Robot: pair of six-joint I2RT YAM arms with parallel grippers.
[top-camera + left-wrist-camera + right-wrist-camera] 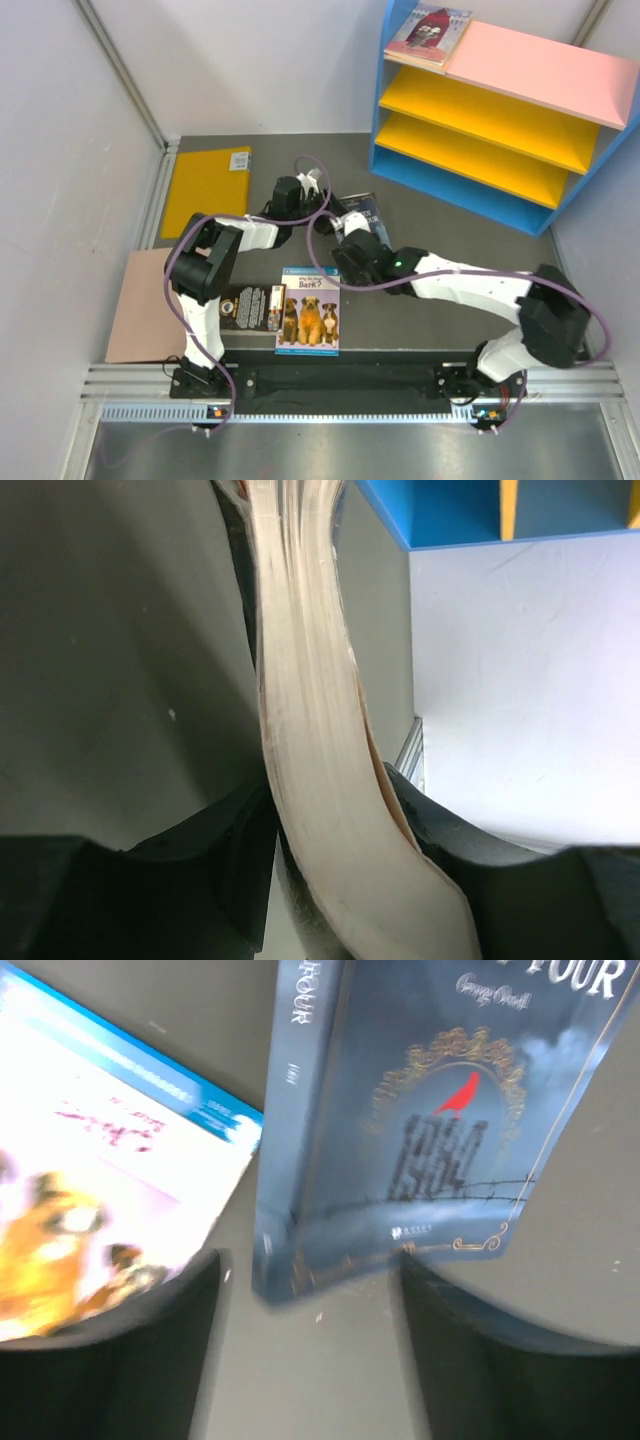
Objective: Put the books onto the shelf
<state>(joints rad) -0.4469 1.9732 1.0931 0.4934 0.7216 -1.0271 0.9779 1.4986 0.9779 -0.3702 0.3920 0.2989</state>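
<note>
The dark navy book (368,210) is raised off the table's middle between both grippers. My left gripper (335,810) is shut on its cream page edge (300,680), and the same gripper (322,200) reaches in from the left. My right gripper (310,1290) is open, with the book's cover (400,1130) just beyond its fingertips. The blue dogs book (308,310) and the black book (250,305) lie flat near the front edge. A red-and-white book (430,30) lies on top of the shelf (540,65), which stands at the back right.
A yellow book with a white label lies at the back left and a pinkish-brown board (145,305) at the front left. White walls close both sides. The dogs book (100,1180) shows blurred at the left of the right wrist view.
</note>
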